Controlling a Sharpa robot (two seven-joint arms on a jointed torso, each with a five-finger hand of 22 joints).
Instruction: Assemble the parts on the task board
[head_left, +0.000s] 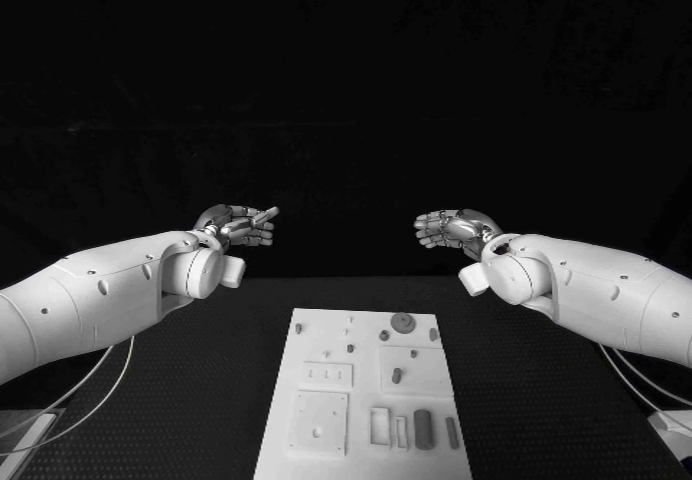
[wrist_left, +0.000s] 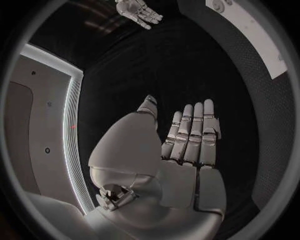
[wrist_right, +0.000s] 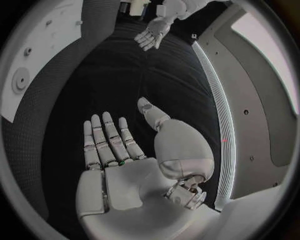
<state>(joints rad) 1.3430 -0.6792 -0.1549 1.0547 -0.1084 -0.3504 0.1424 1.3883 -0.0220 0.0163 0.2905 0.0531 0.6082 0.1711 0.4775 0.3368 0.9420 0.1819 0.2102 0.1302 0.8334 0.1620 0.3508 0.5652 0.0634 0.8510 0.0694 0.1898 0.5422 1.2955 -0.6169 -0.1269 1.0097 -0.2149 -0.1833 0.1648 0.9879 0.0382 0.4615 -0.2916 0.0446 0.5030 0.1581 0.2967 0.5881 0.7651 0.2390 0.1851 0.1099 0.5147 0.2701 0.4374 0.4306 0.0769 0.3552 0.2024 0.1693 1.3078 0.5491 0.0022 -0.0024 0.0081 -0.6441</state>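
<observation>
We hold both hands raised beyond the far end of the task board (head_left: 364, 400), well apart from it and from each other. Our left hand (head_left: 238, 225) is empty, fingers straight and side by side, thumb apart. Our right hand (head_left: 454, 227) is likewise flat and holds nothing. The parts (head_left: 423, 428) lie on the board, the larger ones mostly near its near end, one round part (head_left: 404, 322) toward its far end.
</observation>
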